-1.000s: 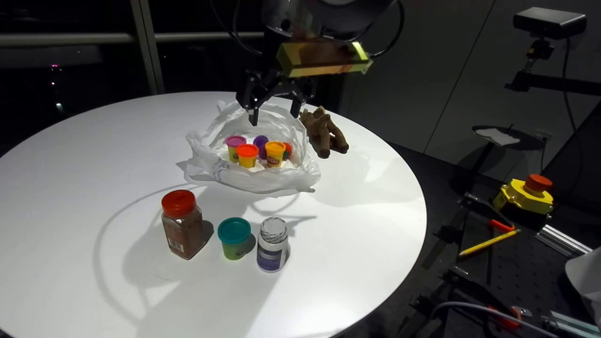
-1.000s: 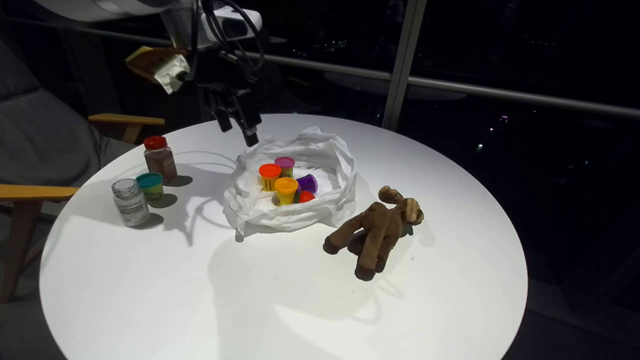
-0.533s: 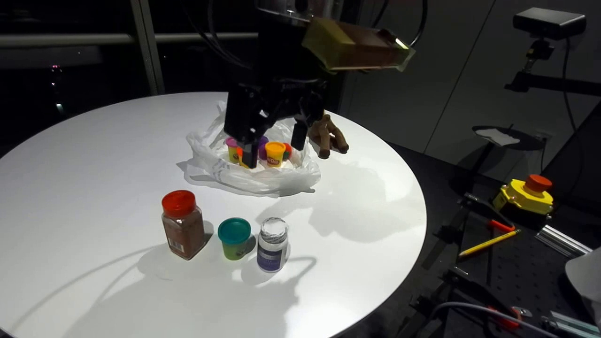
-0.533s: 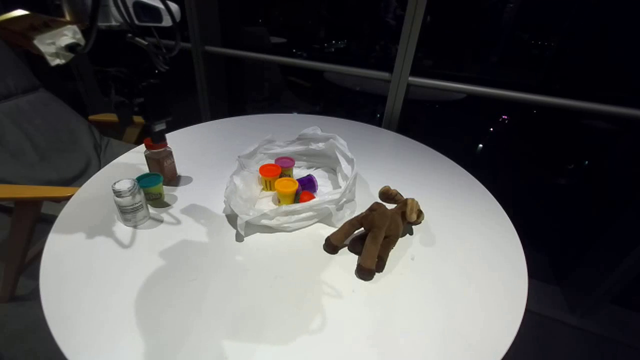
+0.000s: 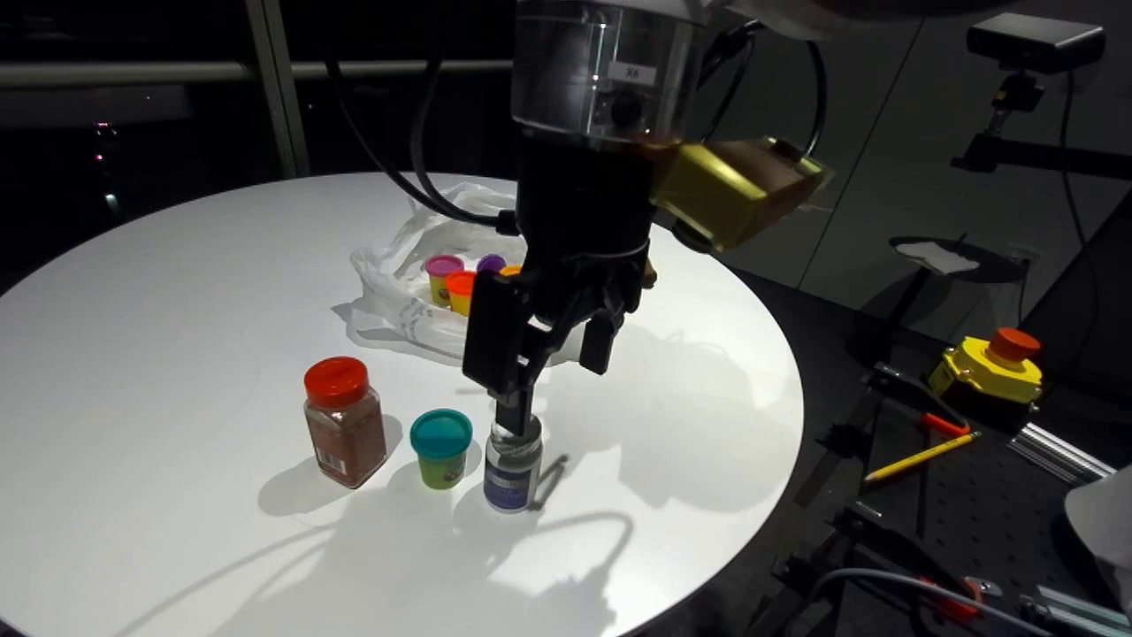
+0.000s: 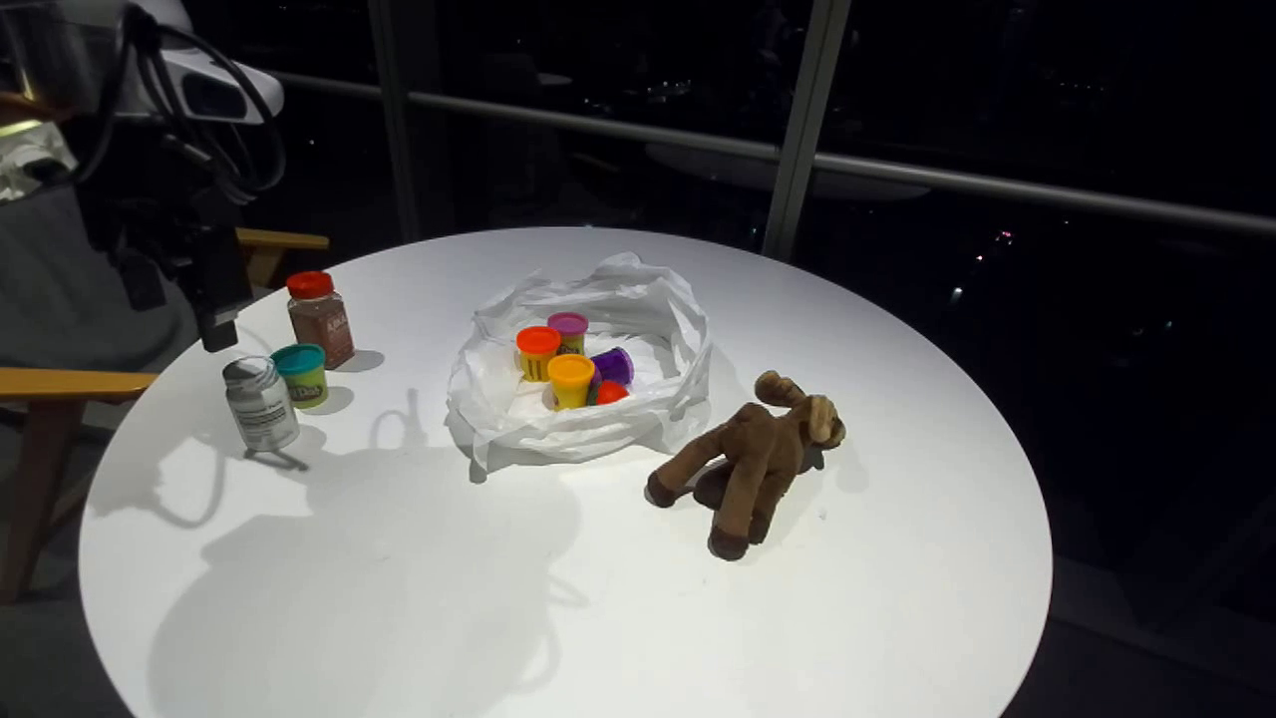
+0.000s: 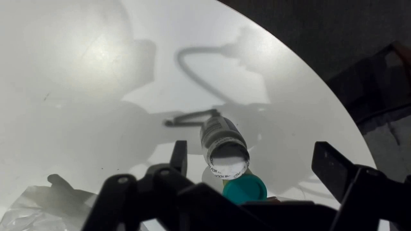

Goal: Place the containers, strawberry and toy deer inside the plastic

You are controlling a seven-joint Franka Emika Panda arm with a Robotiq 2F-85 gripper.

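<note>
Widely apart, blocky fingers [image 7: 334, 170] near a cylindrical bottle [image 6: 262, 409], crinkled plastic bag [image 6: 568, 437] elsewhere.

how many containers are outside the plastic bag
3: the red-lidded jar and the white-topped bottle, with the teal-lidded tub between them, all standing on the table.

In an exterior view you have dark windows [image 6: 1047, 100] at upper right, a grey armchair [image 6: 40, 284] at far left.
</note>
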